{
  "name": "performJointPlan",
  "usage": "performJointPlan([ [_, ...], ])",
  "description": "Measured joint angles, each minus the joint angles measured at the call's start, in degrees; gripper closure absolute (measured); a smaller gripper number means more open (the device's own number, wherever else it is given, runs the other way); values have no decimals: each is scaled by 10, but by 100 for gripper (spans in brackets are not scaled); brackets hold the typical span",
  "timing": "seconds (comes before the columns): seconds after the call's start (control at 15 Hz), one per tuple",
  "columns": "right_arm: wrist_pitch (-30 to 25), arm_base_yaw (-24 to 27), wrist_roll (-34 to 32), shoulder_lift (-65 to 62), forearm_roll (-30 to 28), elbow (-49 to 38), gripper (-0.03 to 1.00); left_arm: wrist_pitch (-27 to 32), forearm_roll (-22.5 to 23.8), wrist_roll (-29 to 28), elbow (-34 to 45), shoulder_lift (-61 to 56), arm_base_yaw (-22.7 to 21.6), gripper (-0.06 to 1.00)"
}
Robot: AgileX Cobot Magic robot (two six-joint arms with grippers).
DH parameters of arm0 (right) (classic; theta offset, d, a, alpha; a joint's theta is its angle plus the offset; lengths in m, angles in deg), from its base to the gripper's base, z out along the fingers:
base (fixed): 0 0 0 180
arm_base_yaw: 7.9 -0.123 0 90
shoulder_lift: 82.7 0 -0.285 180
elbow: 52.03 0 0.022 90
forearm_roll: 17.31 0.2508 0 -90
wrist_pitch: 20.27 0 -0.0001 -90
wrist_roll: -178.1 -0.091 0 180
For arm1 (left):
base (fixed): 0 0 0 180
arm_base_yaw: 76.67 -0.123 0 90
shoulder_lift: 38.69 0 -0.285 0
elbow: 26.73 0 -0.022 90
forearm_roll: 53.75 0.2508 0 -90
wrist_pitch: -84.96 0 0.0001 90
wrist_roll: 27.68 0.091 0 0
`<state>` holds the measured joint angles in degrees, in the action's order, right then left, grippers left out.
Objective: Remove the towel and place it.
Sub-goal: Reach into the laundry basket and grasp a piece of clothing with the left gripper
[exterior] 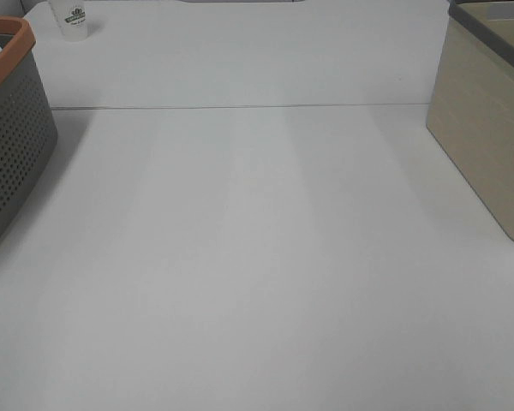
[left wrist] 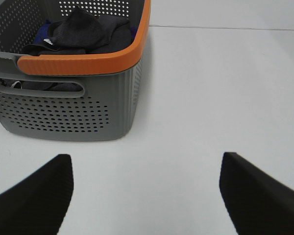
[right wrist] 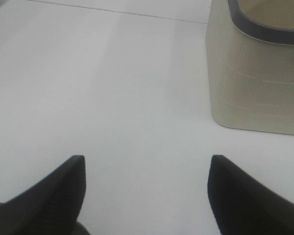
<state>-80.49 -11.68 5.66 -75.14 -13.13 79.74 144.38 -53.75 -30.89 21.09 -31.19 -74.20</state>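
Observation:
The dark charcoal-grey towel (left wrist: 88,32) lies crumpled inside a grey perforated basket with an orange rim (left wrist: 83,63), seen in the left wrist view; a small pale tag shows on it. The same basket (exterior: 8,128) stands at the left edge of the exterior view, where the towel is hidden. My left gripper (left wrist: 144,196) is open and empty above the white table, short of the basket. My right gripper (right wrist: 146,196) is open and empty over bare table. Neither gripper shows in the exterior view.
A beige bin with a dark grey rim (exterior: 488,128) stands at the right; it also shows in the right wrist view (right wrist: 255,73). A white paper cup (exterior: 71,19) stands at the back left. Something blue (left wrist: 39,36) lies under the towel in the basket.

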Motion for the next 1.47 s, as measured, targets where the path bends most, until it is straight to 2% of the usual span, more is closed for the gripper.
performJointPlan([
  [1.47,0,0,0,0,0,0,27,0,0,-1,0,0,0,18],
])
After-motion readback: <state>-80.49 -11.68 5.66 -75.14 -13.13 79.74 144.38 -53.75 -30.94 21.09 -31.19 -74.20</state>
